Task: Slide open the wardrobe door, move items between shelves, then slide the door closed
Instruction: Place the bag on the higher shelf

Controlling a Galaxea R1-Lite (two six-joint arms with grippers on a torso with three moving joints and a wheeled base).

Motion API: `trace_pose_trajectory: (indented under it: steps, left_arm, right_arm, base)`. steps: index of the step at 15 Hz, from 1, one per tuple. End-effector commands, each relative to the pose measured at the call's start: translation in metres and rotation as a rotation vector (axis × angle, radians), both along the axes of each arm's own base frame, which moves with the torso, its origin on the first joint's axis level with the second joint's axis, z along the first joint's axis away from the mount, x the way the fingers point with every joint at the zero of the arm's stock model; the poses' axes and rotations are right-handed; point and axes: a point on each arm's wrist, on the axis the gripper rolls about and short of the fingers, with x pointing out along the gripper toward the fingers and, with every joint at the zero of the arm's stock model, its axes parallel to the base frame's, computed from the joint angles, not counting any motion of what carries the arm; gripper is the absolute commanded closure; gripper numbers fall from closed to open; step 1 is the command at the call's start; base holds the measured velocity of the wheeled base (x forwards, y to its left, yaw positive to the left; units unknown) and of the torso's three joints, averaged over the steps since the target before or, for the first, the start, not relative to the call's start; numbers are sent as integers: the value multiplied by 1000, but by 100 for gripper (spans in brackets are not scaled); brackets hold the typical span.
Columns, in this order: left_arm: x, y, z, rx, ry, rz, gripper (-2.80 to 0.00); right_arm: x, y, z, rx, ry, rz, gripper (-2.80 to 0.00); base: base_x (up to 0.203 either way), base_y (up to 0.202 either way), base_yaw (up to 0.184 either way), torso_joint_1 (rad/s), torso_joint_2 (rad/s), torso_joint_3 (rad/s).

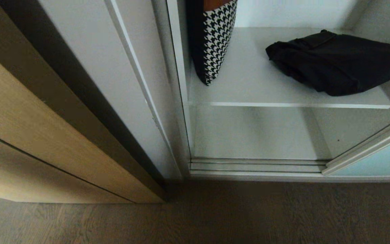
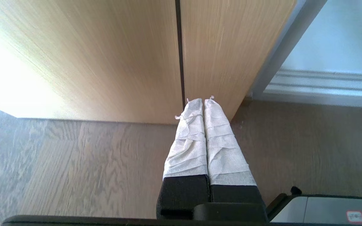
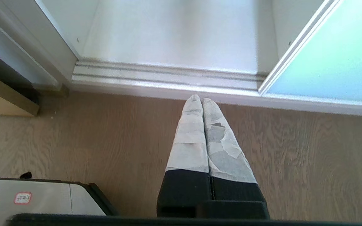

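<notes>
The wardrobe stands open. Its pale aqua sliding door (image 1: 377, 162) shows only as a corner at the lower right, also seen as the sliding door (image 3: 335, 59) in the right wrist view. A black fabric item (image 1: 337, 62) lies on the right of a white shelf (image 1: 249, 81). Below it is the white bottom board (image 1: 256, 135). Neither arm appears in the head view. My left gripper (image 2: 202, 101) is shut and empty, pointing down at the floor in front of the wood-grain door. My right gripper (image 3: 200, 99) is shut and empty too, hanging over the floor just before the door track (image 3: 168, 78).
A brown-and-houndstooth cushion (image 1: 215, 44) stands upright at the shelf's left end. A light wood-grain door with a dark groove (image 1: 46, 135) fills the left. Silver floor rails (image 1: 256, 166) run along the wardrobe's foot. Wood-look flooring (image 1: 195, 217) lies in front.
</notes>
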Motion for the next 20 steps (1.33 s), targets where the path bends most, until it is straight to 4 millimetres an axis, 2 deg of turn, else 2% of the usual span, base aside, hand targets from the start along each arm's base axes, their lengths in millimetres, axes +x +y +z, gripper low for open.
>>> trace_pose_trajectory:
  steps: [1,9,20]
  left_arm:
    - [0,0,0,1,1,1,0]
    - [0,0,0,0,0,1,0]
    - [0,0,0,3,5,2,0]
  right_arm:
    - [0,0,0,0,0,0,0]
    - [0,0,0,-1,-1,0,0]
    - [0,0,0,0,-1,0,0]
  base:
    - [0,0,0,2,2,198]
    - [0,0,0,4,2,187]
    - [0,-6,0,0,1,9]
